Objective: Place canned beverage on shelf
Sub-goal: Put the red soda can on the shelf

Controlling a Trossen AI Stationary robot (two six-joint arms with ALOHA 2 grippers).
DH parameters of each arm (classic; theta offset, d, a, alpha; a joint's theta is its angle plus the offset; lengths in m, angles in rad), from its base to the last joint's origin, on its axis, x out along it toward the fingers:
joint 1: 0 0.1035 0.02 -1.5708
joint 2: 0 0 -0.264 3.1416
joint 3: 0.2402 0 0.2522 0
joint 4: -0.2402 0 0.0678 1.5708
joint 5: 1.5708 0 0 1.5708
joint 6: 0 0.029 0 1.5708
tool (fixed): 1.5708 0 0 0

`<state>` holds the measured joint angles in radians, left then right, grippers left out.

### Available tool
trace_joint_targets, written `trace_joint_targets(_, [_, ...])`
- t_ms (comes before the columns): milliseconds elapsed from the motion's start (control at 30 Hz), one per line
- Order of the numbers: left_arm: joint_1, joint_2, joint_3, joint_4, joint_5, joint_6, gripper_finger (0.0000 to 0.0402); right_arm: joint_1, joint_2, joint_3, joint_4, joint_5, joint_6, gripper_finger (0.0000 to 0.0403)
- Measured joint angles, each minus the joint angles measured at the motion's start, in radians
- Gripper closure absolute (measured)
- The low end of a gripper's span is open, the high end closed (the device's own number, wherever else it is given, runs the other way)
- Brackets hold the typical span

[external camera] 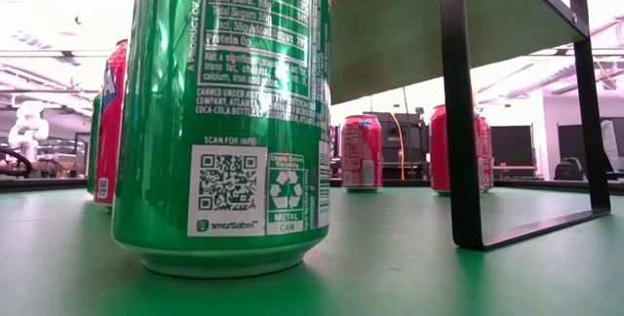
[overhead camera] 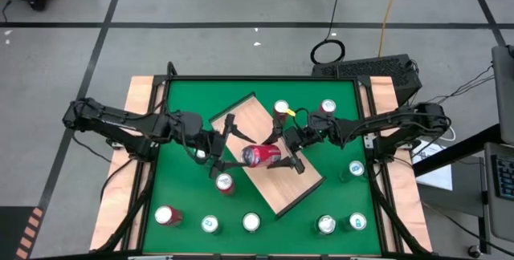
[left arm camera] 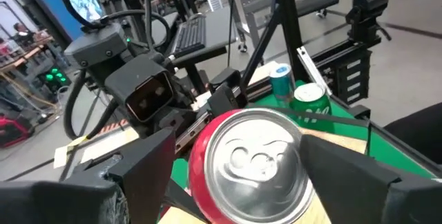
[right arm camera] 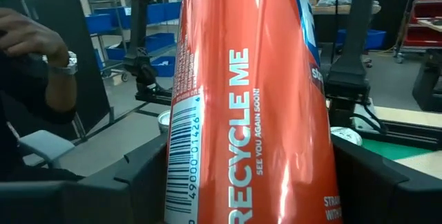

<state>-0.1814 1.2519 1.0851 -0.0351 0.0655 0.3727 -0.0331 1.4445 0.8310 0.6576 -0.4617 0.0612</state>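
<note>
Red can held over the shelf by both grippers: handover or placement step.

From the left, the left gripper (overhead camera: 227,149) is spread wide around the end of the red can (overhead camera: 261,156); from the right, the right gripper (overhead camera: 291,151) is spread wide across its side. The can lies sideways above the shelf (overhead camera: 250,115). Next, it is judged, one grip must be released, then the can stood upright on the board.

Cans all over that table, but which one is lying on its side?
The red can over the wooden shelf, held between the left gripper and right gripper. Every other can shows its round top, standing upright.
</note>
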Motion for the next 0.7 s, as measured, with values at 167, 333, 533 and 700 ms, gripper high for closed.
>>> trace_joint_targets(167, [-0.027,-0.063,-0.001,-0.055,0.009,-0.021,0.0079,-0.013,-0.002,0.0,-0.004,0.034,0.009,0.0112])
trace_joint_targets(333, [-0.06,-0.076,-0.001,-0.135,0.005,-0.026,0.0079,-0.026,-0.002,0.001,-0.016,0.039,0.007,0.0112])
trace_joint_targets(533, [-0.077,-0.054,-0.001,-0.1,-0.319,-0.026,0.0079,-0.027,-0.002,0.001,-0.018,0.046,-0.01,0.0112])
trace_joint_targets(700, [-0.072,-0.032,-0.001,-0.072,-0.29,-0.035,0.0079,-0.033,-0.002,0.002,-0.016,0.046,-0.017,0.0112])
